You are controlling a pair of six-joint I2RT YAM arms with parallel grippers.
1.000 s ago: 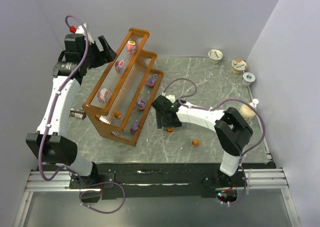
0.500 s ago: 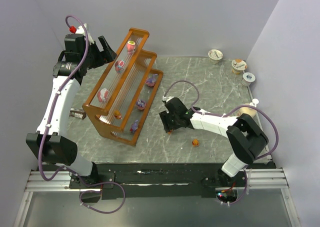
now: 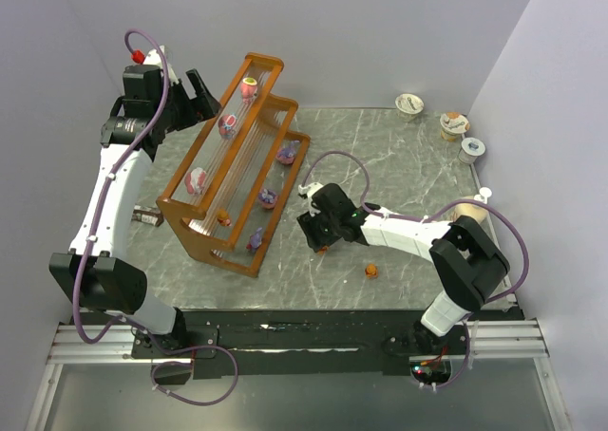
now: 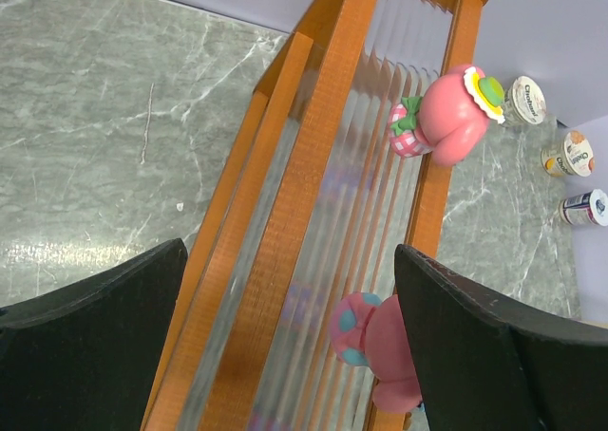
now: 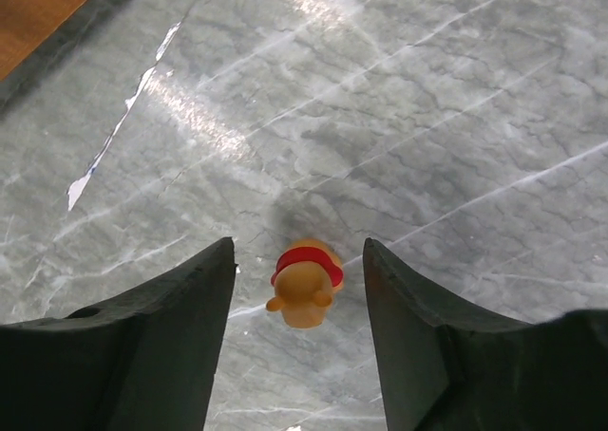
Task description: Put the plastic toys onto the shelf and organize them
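The right pincer (image 5: pixel 297 260) is seen spread, low over the surface (image 5: pixel 427 118), with the orange toy (image 5: pixel 306 287) lying between its fingers, touched by neither, its length along the gap. The shelf (image 3: pixel 211 244) is found beyond, leftward, where the left pincer (image 4: pixel 290 289) is spread wide.

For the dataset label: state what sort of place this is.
Probably a lab robot test cell, not a home: plain walls box in a marble-patterned table, a left arm and right arm are mounted at its near edge, and a shelf with toys looks staged.
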